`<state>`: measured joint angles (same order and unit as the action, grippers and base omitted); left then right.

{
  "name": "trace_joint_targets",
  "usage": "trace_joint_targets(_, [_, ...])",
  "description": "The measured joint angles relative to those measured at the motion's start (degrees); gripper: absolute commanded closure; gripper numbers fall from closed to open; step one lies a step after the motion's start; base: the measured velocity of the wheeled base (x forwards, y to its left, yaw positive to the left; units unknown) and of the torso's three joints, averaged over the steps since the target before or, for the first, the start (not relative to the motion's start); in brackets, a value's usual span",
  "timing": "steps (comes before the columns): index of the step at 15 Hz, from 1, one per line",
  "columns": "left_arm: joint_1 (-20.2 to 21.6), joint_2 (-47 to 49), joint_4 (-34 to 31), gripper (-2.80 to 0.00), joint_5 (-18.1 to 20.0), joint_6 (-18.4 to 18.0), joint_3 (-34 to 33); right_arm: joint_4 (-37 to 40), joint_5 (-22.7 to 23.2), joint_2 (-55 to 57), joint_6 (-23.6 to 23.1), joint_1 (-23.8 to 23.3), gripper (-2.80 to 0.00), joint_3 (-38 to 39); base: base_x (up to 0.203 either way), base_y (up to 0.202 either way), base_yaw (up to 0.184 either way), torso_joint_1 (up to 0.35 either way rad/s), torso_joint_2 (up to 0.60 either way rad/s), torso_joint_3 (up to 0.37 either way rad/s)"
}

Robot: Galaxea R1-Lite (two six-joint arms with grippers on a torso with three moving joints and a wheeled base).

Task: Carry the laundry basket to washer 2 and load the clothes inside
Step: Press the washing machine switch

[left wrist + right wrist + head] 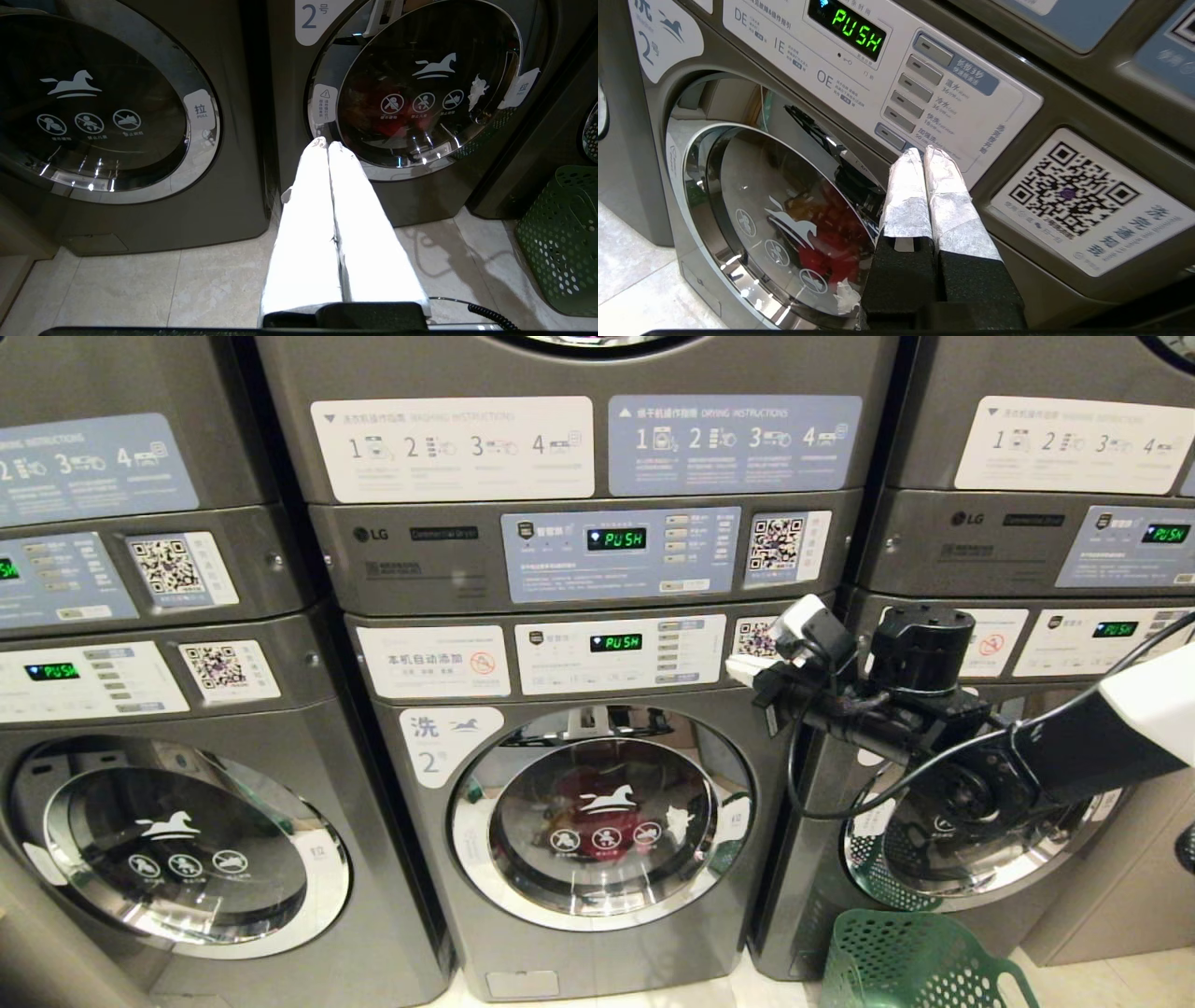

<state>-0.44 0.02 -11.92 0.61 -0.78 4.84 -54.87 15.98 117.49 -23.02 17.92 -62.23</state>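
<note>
Clothes (831, 242) lie inside washer 2 (579, 821), behind its closed glass door (775, 219); we see them as a red mass with some darker cloth, well below the tips of our right gripper (924, 154). In the head view the same red shape (597, 803) shows dimly through the glass. The laundry basket (910, 966) stands on the floor tiles (140, 289), low and to the right of washer 2, in front of the next machine, far under our right arm. From the part that we see, we cannot tell if anything is in it.

Our right gripper is raised to the control panel (896, 88) of washer 2. Its two white-wrapped fingers (906, 186) are pressed together and pinch nothing. The tips are at the lowest grey button (889, 135) of the column; we cannot tell if they touch it. The green display (852, 30) above them reads PUSH, and a QR sticker (1083, 200) is just beside the fingers.

Our left gripper (327, 145) is low and in front of washer 2, its fingers also pressed together and empty, the tips pointing at the lower rim of the door.

The left wrist view and the head view show the floor and the side wall of the basket (560, 242). Only the right wrist view shows the buttons clearly. Only the head view shows the dryers stacked above.
</note>
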Motion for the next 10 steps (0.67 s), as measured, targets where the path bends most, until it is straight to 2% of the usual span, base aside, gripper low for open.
trace_joint_targets(5, [0.0,0.0,0.02,0.0,-0.01,0.01,-0.13,-0.68,0.15,4.98,0.32,0.76,0.0,-5.22,0.0,0.0,0.0,0.0,0.0,0.0])
trace_joint_targets(10, [0.0,0.0,-0.01,0.0,-0.01,-0.01,0.0,-3.7,0.15,11.07,1.99,3.36,0.0,-14.53,0.0,0.0,0.0,0.0,0.0,0.0])
